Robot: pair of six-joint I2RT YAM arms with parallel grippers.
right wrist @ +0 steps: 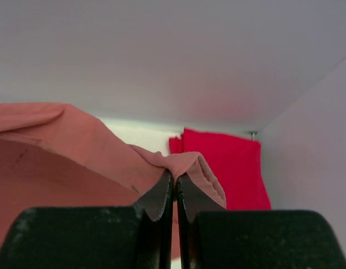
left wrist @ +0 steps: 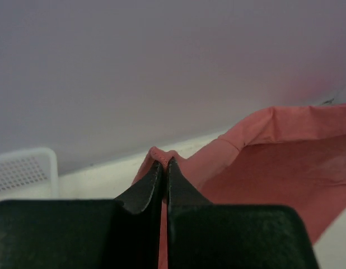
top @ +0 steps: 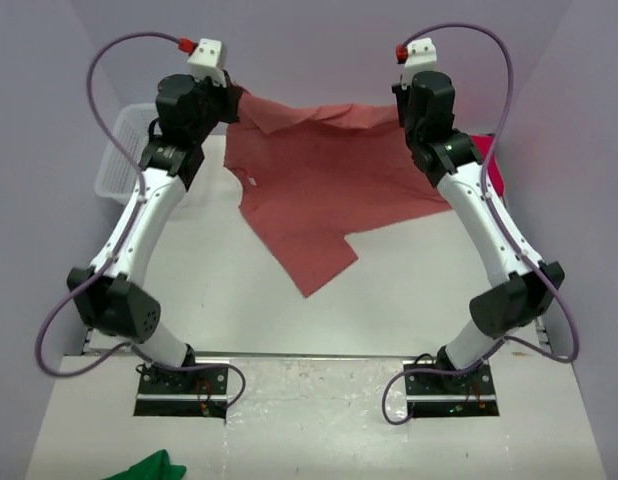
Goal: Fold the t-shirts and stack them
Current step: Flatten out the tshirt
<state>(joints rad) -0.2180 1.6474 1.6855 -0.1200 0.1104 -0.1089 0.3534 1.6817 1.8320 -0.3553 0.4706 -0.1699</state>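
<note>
The large salmon-red t-shirt [top: 319, 180] hangs stretched between both grippers at the far side of the table, its lower part trailing on the tabletop toward the middle. My left gripper [top: 236, 100] is shut on its left corner, seen in the left wrist view [left wrist: 165, 161] with cloth [left wrist: 274, 168] pinched between the fingertips. My right gripper [top: 401, 100] is shut on the right corner, seen in the right wrist view [right wrist: 174, 175] with cloth [right wrist: 78, 140] folded over the tips. The crimson t-shirt [right wrist: 229, 168] lies folded at the far right [top: 492, 165].
A white plastic basket [top: 124, 160] stands at the far left, also in the left wrist view [left wrist: 24, 171]. A small green cloth [top: 149, 467] lies at the near left edge. Lilac walls close in the back and sides.
</note>
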